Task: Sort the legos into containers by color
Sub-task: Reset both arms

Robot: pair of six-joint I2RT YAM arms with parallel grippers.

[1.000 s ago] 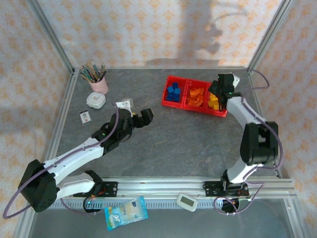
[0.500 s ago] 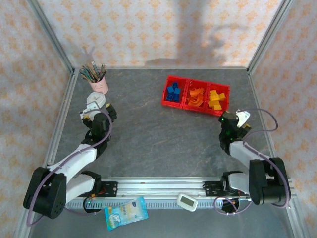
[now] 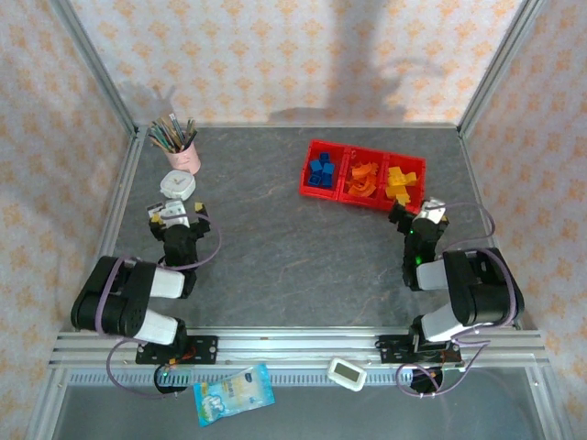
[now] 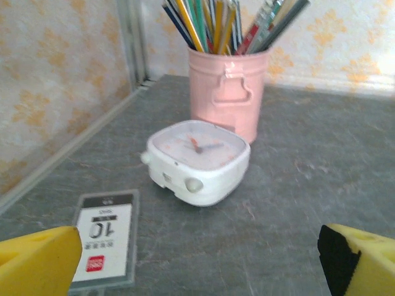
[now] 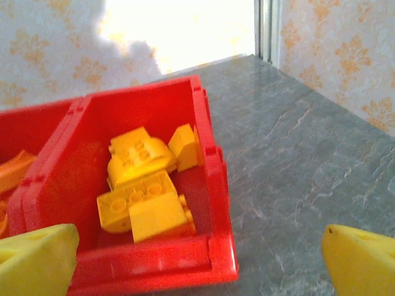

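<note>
From above, my left gripper [image 3: 177,217] is at the table's [image 3: 275,247] 9 o'clock and my right gripper [image 3: 417,217] at 3 o'clock; the red tray [image 3: 367,151] lies at 1 o'clock, blue legos [image 3: 319,170] in its 9 o'clock compartment, orange legos [image 3: 364,176] in the middle one, yellow legos [image 3: 399,181] in its 3 o'clock one. On my left wrist, my fingertips [image 4: 37,262] stand wide apart, empty; a white clock [image 4: 197,161] sits in the centre before a pink cup [image 4: 227,92]; a card [image 4: 105,243] lies at 9 o'clock. On my right wrist, my fingertips are spread too, empty; the yellow pieces lie at 8 o'clock.
</note>
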